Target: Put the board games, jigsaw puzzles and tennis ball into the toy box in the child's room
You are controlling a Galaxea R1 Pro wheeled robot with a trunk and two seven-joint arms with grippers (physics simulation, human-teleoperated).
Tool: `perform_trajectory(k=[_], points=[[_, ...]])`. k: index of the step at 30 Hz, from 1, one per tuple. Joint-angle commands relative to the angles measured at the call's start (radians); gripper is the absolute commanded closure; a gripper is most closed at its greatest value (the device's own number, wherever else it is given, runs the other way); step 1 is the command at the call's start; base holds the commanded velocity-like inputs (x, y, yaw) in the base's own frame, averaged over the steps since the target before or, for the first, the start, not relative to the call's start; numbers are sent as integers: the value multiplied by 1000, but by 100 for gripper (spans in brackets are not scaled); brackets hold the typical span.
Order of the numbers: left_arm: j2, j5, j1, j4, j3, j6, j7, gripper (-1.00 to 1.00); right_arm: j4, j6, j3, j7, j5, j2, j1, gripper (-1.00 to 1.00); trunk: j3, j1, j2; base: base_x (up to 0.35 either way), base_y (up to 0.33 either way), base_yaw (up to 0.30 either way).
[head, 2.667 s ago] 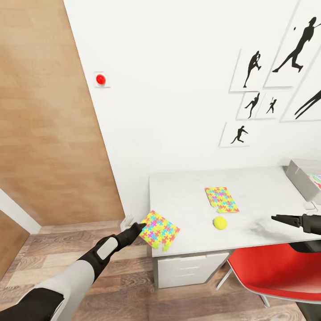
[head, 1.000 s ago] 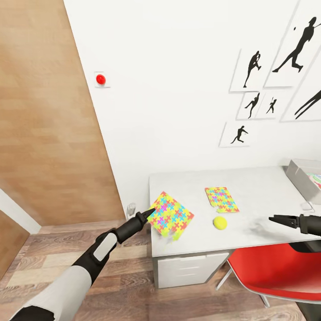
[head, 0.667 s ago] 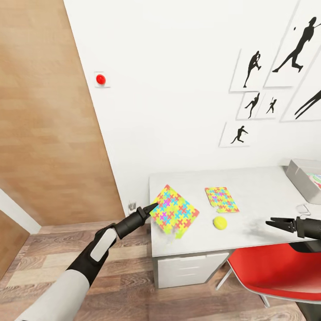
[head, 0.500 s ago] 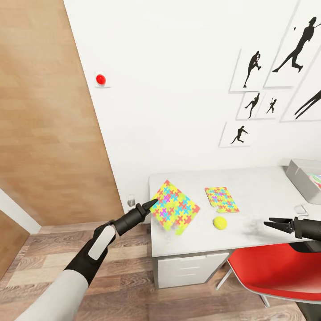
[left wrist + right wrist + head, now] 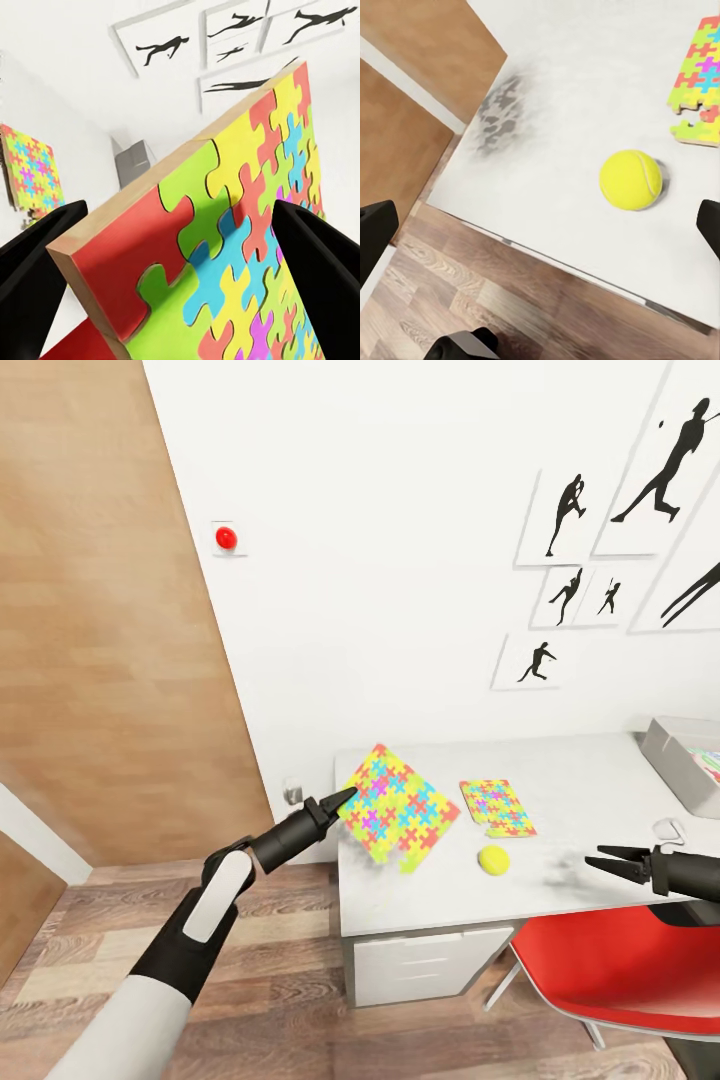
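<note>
At centre frame, left pincer clamps the lifted jigsaw puzzle above the tabletop; right pincer gapes empty. Next, probably: carry it to the toy box, far right.

No readable text, label or number shows anywhere.

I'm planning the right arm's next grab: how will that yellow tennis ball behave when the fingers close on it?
The tennis ball is round and lies free on the flat table, so a nudge would probably roll it, perhaps off the near edge. The open right gripper should close on both sides together. It probably weighs little.
</note>
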Motion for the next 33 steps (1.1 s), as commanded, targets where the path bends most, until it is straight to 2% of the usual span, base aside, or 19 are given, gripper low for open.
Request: perform_trajectory(k=[1,6,12,25,33], points=[[0,17,2,-15,1,10,22,100,0,6,0,0,-6,0,-1,-100,-2,1,-2,0,0,0],[1,49,10,-50,0,15,104,100,0,2,-1,0,-6,0,0,-100,-2,1,-2,0,0,0],[1,61,13,-65,-1,17,151,100,-1,1,-1,2,-5,0,0,-100,-2,1,-2,0,0,0],[-3,58,23,-75,-5,13,211,100,-19,7,-1,9,-7,-3,3,-100,-2,1,-2,0,0,0],[-10,58,24,-93,-10,13,261,100,-65,16,-1,7,-7,-4,29,-100,1,1,-2,0,0,0]])
